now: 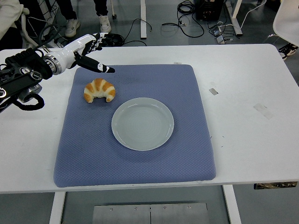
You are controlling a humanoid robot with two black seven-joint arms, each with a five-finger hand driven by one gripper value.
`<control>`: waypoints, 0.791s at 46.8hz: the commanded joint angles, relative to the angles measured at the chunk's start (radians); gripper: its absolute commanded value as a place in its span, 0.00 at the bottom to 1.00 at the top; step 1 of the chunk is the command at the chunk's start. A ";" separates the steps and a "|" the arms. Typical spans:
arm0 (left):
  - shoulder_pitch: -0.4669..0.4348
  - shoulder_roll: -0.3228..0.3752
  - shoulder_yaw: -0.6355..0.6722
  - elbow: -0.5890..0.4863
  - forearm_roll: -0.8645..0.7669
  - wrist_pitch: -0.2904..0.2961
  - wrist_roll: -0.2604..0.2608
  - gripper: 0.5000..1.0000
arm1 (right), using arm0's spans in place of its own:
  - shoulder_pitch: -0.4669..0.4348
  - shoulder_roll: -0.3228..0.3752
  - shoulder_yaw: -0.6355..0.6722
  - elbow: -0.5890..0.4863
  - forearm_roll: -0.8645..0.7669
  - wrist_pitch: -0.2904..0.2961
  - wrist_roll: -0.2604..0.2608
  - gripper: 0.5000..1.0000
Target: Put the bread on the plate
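A golden croissant lies on the blue mat, up and to the left of an empty pale plate at the mat's middle. My left hand reaches in from the left, hovering just above and behind the croissant with its fingers extended and spread, holding nothing. It does not touch the bread. My right arm is out of view.
The white table extends right of the mat, with small tape marks on it. Cables and chair bases lie on the floor beyond the far edge. A person's legs and shoes stand at the top left.
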 commanded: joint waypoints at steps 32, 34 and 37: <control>-0.128 0.107 0.239 -0.124 0.024 -0.036 0.060 0.96 | 0.001 0.000 0.000 0.000 0.000 0.000 0.000 1.00; -0.128 0.117 0.239 -0.138 0.025 -0.035 0.081 0.96 | 0.001 0.000 0.000 0.000 0.000 0.000 0.000 1.00; -0.124 0.121 0.237 -0.140 0.027 -0.033 0.103 0.96 | 0.001 0.000 0.000 0.000 0.000 0.000 0.000 1.00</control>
